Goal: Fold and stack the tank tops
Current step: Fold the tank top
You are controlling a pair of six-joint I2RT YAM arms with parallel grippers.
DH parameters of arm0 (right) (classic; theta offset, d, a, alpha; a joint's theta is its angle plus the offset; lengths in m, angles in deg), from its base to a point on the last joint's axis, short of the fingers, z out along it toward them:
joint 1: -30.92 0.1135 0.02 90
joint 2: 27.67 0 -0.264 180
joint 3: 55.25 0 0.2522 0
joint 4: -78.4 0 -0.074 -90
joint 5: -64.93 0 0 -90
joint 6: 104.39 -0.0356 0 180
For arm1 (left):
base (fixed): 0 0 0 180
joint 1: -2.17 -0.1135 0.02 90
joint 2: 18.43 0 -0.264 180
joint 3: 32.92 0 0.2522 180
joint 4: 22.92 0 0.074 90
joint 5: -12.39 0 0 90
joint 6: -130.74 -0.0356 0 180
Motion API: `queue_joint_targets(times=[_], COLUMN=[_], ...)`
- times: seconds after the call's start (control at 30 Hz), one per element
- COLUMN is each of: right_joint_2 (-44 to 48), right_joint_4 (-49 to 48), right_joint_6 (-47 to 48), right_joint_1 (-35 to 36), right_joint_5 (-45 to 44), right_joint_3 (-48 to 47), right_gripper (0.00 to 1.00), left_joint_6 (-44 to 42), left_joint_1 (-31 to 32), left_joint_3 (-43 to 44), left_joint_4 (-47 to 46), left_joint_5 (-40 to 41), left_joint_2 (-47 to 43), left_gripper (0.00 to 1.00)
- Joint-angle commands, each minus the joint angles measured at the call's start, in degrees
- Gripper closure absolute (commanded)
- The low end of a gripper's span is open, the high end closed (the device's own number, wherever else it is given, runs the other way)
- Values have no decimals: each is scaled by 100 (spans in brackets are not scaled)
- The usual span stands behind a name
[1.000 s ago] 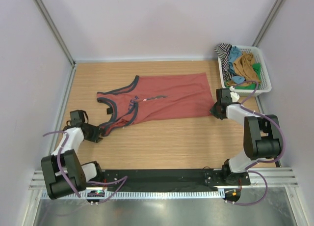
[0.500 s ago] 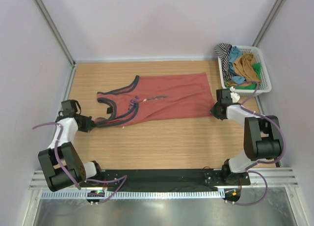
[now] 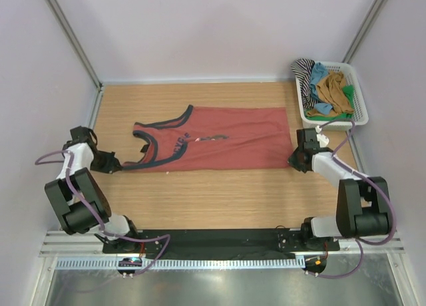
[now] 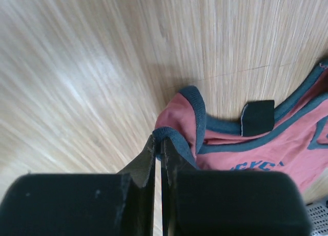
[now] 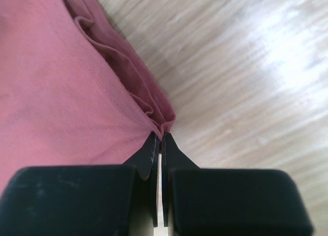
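1. Basket of white plastic lattice, at 1 o'clock on the wooden table, holds heaped tank tops: striped, blue, ochre-brown, green. The rust-red tank top lies flat mid-table, with the left gripper at its 8 o'clock and the right gripper at its 4 o'clock.
2. Left wrist: the jaws are pinched on the navy-trimmed strap loop, and soft cloth spreads toward 3 o'clock.
3. Right wrist: the jaws are clamped on the gathered hem corner, and pleated cloth fans toward 10 o'clock.
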Motion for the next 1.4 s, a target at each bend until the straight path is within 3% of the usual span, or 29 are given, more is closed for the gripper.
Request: queue_joint_targets(times=[0.0, 0.3, 0.37, 0.4, 0.5, 0.57, 0.67, 0.87, 0.93, 1.13, 1.37], right_joint_2=[591, 1479, 1881, 2058, 2637, 2780, 2719, 1701, 1376, 66, -1770], right_joint_4=[524, 1430, 1632, 1711, 1878, 1957, 1923, 1422, 1300, 772, 876], right_joint_6=[87, 35, -35, -123, -351, -413, -335, 507, 684, 1142, 1528], right_joint_1=[-30, 40, 40, 40, 40, 40, 40, 40, 40, 40, 58], right_joint_5=[-78, 265, 274, 257, 204, 160, 108, 309, 274, 318, 117], right_joint_3=[71, 281, 387, 466, 572, 546, 310, -420, -894, -1984, -3871], right_gripper=[99, 99, 91, 70, 54, 50, 49, 54, 56, 58, 58], left_joint_6=[-242, -357, -330, -426, -392, -409, -716, -1568, -1473, -1437, -1656], left_joint_1=[-258, -364, -364, -364, -364, -364, -277, 944, 1392, 2797, 3502], left_joint_3=[369, 414, 283, 247, 256, 317, 308, 1062, 1265, 2117, 3890], left_joint_4=[553, 958, 853, 748, 677, 624, 98, -430, -658, -1336, -1354], left_joint_5=[176, 544, 545, 528, 710, 738, -40, -920, -1283, -765, -361], left_joint_2=[-255, -888, -984, -1002, -1020, -1002, -1020, -511, -282, 595, 2703], left_gripper=[100, 99, 75, 56, 31, 25, 25, 25, 25, 32, 38])
